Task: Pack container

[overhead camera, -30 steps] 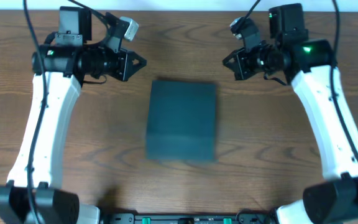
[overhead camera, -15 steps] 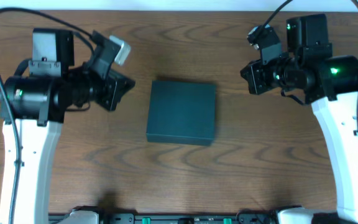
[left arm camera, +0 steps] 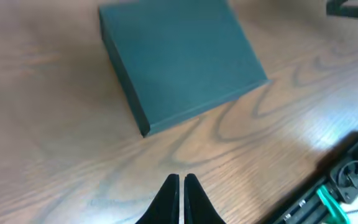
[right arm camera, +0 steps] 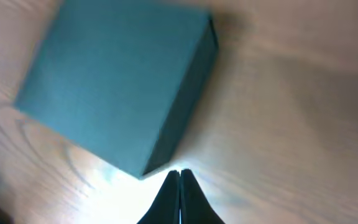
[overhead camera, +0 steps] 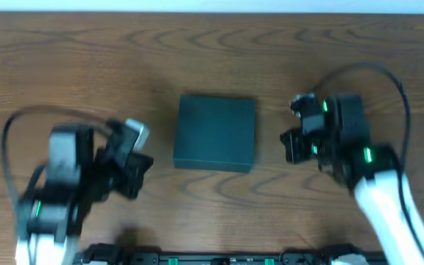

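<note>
Container [overhead camera: 216,134] sits flat at the centre of the table [overhead camera: 87,59], lid down, same spot and same heading as a second ago. Its lid has dropped shut since then.

Change: both arms have swung back from the 12 o'clock side of the table toward the 6 o'clock edge. My left gripper [overhead camera: 140,165] is now at about 8 o'clock from the box and my right gripper [overhead camera: 287,143] at about 3 to 4 o'clock. Both are off the box. The overhead view is smeared with motion.

Tool state: left wrist view shows my left gripper [left arm camera: 181,180] with fingers pressed together, holding nothing, and the container [left arm camera: 179,62] ahead at 12 o'clock. Right wrist view shows my right gripper [right arm camera: 179,173] also closed on nothing, tips just beside the near corner of the container [right arm camera: 117,81].

Contents: flap is closed, so the inside is hidden and I cannot say what it holds. No loose items for packing show in any view.

Reading: this looks like a pull-back, either to reposition or because the packing is finished. With the lid down I cannot tell which.
</note>
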Controlling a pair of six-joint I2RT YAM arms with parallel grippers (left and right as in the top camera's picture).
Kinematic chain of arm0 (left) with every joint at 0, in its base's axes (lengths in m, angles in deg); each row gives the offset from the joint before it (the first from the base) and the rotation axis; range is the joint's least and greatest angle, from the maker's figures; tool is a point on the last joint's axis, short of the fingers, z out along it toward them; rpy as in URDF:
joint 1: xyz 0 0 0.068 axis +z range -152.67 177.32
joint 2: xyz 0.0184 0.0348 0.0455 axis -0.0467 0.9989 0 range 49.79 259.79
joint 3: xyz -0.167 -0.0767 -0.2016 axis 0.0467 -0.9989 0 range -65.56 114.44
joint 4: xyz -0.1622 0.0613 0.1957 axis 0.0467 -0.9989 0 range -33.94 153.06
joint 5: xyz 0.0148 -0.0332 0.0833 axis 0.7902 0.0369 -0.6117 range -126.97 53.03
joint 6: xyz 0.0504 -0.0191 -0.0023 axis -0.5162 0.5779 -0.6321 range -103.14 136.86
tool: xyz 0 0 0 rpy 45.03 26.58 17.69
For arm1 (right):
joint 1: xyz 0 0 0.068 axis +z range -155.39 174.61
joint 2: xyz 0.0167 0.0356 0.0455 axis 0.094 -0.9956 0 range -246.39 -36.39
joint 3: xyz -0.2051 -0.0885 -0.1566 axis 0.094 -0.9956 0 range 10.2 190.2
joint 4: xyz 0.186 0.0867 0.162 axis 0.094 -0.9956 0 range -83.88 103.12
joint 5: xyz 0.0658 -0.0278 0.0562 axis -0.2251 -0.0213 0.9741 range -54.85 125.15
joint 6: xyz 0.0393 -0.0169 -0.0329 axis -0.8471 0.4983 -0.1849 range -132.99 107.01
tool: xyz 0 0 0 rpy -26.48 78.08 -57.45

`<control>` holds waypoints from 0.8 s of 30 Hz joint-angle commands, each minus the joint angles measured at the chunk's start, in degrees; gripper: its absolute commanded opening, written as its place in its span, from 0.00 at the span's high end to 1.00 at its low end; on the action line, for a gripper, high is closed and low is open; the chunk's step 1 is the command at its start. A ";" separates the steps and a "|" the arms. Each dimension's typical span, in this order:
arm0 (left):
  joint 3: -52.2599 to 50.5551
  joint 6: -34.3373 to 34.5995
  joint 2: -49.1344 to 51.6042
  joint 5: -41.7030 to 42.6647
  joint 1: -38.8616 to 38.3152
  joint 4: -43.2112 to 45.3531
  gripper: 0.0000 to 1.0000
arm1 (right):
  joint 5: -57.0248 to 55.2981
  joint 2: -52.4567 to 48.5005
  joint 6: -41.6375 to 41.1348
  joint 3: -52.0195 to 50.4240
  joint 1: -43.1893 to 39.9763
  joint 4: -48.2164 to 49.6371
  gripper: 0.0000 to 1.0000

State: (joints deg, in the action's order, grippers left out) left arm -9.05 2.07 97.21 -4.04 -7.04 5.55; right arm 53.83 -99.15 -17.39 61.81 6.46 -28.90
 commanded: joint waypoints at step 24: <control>-18.21 7.74 -18.29 -4.90 -0.15 12.79 0.04 | -4.33 31.45 -11.85 -26.36 2.21 7.80 0.01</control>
State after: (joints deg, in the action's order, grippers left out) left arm -27.08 9.19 78.94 -8.72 -7.04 18.60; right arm 49.85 -67.65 -28.54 35.23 8.34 -20.77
